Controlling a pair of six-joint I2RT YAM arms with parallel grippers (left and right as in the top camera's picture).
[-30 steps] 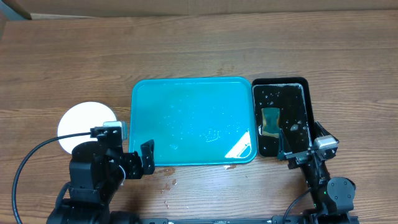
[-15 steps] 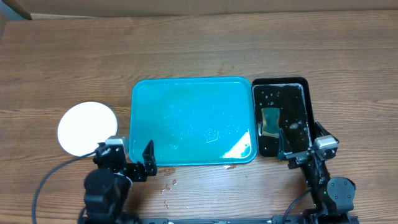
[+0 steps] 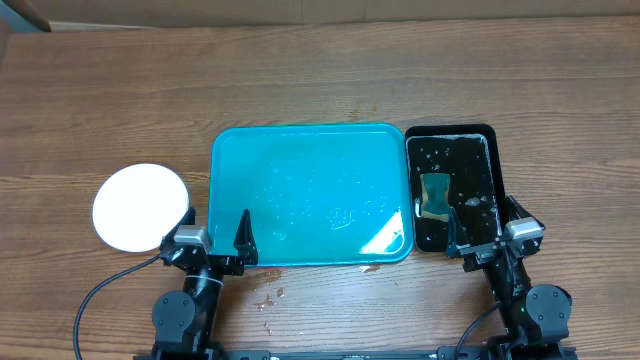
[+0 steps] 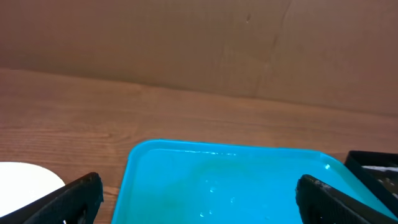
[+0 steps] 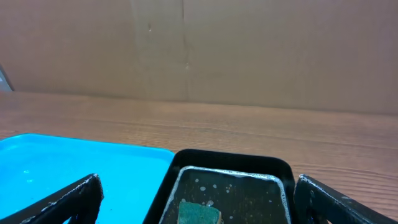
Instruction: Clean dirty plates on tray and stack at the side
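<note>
The teal-blue tray (image 3: 310, 150) lies mid-table, wet with droplets and holding no plates; it also shows in the left wrist view (image 4: 217, 180) and the right wrist view (image 5: 74, 162). A white plate (image 3: 140, 205) lies on the table left of the tray, top of a stack whose lower plates I cannot make out; its edge shows in the left wrist view (image 4: 25, 180). My left gripper (image 3: 212, 243) is open and empty at the tray's near left corner. My right gripper (image 3: 483, 238) is open and empty at the near end of the black tub.
A black rectangular tub (image 3: 452, 140) of soapy water stands right of the tray, with a green sponge (image 3: 435, 193) in it; the sponge shows in the right wrist view (image 5: 199, 213). Water spots (image 3: 272, 295) lie on the table near the tray's front edge.
My left arm has lowered a little and turned, ending at the tray's near left corner. The right arm has not moved.
</note>
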